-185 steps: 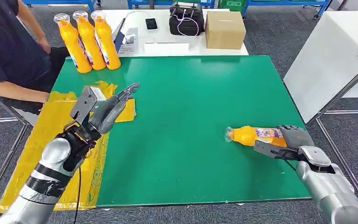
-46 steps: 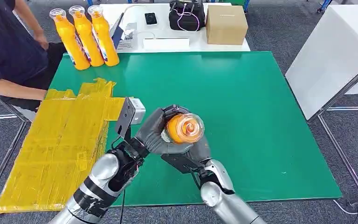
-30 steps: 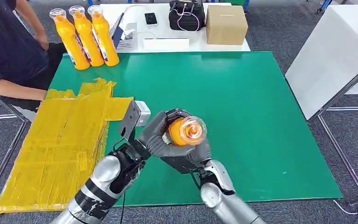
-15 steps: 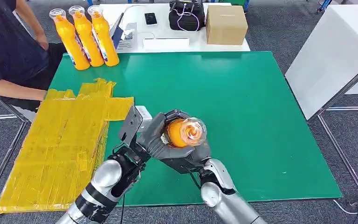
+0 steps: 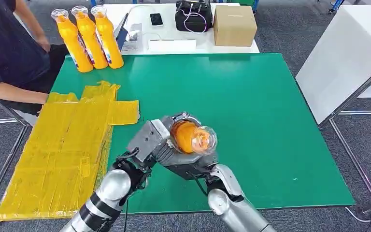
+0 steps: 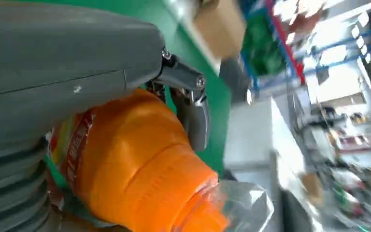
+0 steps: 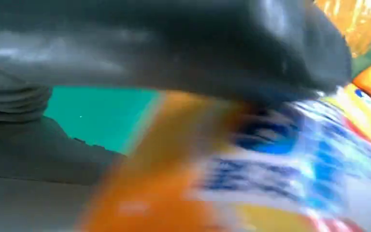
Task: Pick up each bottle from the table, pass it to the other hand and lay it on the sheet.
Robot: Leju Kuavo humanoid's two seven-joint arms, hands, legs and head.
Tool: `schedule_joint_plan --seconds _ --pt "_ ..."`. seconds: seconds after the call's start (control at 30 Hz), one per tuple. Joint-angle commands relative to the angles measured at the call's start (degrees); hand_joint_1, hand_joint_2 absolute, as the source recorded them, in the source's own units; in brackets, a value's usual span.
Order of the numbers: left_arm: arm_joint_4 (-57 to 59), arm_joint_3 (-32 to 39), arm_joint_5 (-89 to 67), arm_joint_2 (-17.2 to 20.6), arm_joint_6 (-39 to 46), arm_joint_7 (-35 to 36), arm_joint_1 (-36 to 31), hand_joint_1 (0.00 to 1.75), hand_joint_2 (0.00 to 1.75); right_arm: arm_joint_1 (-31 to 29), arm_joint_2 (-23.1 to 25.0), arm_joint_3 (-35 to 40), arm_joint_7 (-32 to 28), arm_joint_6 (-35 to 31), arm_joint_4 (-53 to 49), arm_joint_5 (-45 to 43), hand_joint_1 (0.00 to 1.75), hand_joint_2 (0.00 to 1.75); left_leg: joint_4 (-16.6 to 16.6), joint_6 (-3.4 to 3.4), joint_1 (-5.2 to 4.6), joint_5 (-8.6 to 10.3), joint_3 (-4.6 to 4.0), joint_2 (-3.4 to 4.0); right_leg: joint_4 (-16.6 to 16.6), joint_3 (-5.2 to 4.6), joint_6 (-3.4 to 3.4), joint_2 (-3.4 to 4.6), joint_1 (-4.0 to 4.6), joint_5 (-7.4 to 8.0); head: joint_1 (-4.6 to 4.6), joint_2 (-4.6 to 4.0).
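An orange plastic bottle with a clear domed cap (image 5: 192, 137) is held above the green-topped desk (image 5: 251, 121), near its front edge and just right of the crinkled yellow sheet (image 5: 63, 150) that is spread over the desk's left side. The bottle is gripped by one robot hand only: the left robot hand (image 5: 162, 145) is wrapped around its body from the left (its thick grey thumb is seen lying along the orange shoulder in the left wrist view), and the right robot hand (image 5: 193, 164) is open under and behind it. The cap is turned up and towards the camera.

Three more orange bottles with clear caps (image 5: 88, 38) are stood upright in a row at the far left corner of the desk. A person in a dark shirt (image 5: 5, 48) is seated beside that corner. On the white table behind, a brown cardboard box (image 5: 234, 25) and a black bag (image 5: 193, 18) are set.
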Motion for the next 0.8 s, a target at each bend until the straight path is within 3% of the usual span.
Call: schedule_joint_plan --seconds 0.03,0.47,0.57,0.8 --pt "4.46 7.03 -27.46 4.55 1.98 1.33 -9.83 1.75 1.75 1.03 -4.48 1.60 1.69 3.80 -5.66 2.12 0.00 0.00 0.06 -0.06 0.01 -0.05 0.15 0.03 0.07 0.16 -0.05 0.00 0.01 -0.07 0.00 0.00" --pt "20.61 6.08 -43.76 4.79 1.98 3.84 -16.68 1.75 1.75 3.81 -5.79 -0.16 2.77 5.56 -10.01 4.27 0.00 0.00 0.00 -0.09 0.00 0.02 0.12 -0.07 0.06 0.09 -0.03 -0.11 0.00 -0.06 0.02 0.00" --pt "29.37 6.26 -45.25 4.66 0.37 5.16 -20.54 1.75 1.75 6.20 -5.09 -1.67 2.39 5.78 -12.58 4.88 0.00 0.00 0.00 -0.09 0.00 0.04 0.09 -0.05 0.07 0.05 -0.04 -0.10 0.00 -0.03 0.00 0.00" --pt "37.08 6.16 -47.11 4.70 -1.91 7.24 -22.79 1.75 1.75 8.01 -5.72 -2.91 2.49 5.61 -15.87 5.65 0.00 0.00 0.02 -0.10 0.01 -0.03 0.17 0.02 0.10 0.13 -0.04 -0.07 0.02 -0.09 0.02 0.00"
